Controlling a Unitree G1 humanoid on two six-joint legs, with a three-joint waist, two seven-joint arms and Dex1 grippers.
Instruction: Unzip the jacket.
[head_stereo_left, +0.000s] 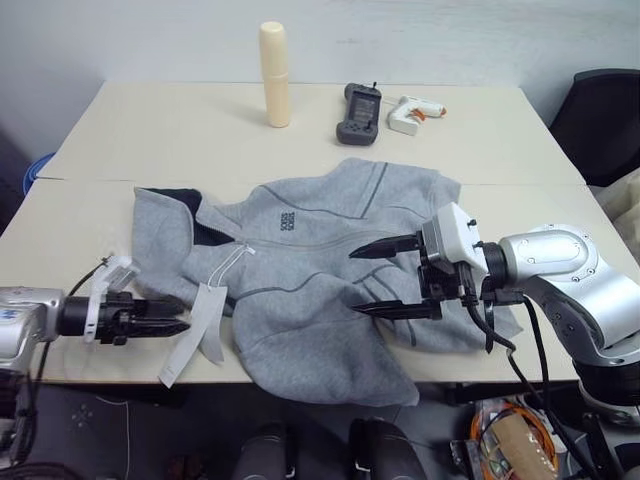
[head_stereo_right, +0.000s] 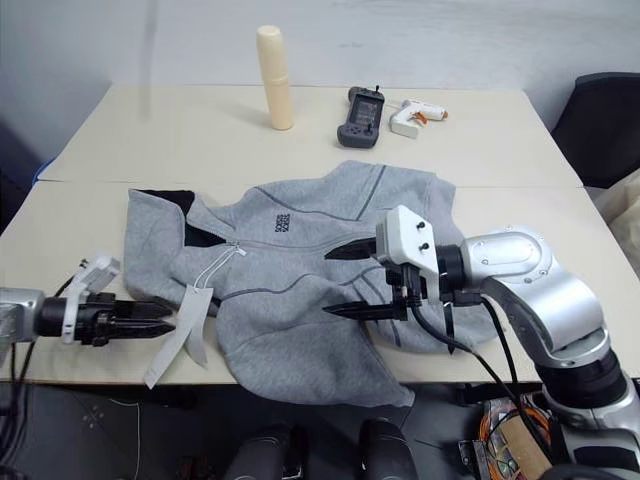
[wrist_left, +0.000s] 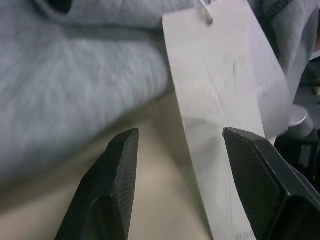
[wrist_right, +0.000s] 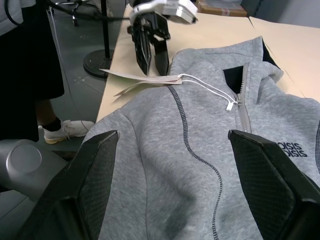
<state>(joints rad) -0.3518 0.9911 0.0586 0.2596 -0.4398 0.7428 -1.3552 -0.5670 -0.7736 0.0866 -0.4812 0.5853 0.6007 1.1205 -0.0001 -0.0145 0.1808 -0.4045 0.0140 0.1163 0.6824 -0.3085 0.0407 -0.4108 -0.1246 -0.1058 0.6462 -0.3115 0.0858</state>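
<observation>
Left gripper: fingers held apart, empty, at the bench's near edge, tips just beside the white hang tags. Right gripper: fingers spread wide, empty, held above the jacket's lower front. The grey jacket is laid flat along the near edge of the bench, a sleeve overhanging, zip closed to the collar.

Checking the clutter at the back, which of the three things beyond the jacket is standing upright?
The cream cylinder; the dark handheld device and white glue gun lie flat.
</observation>
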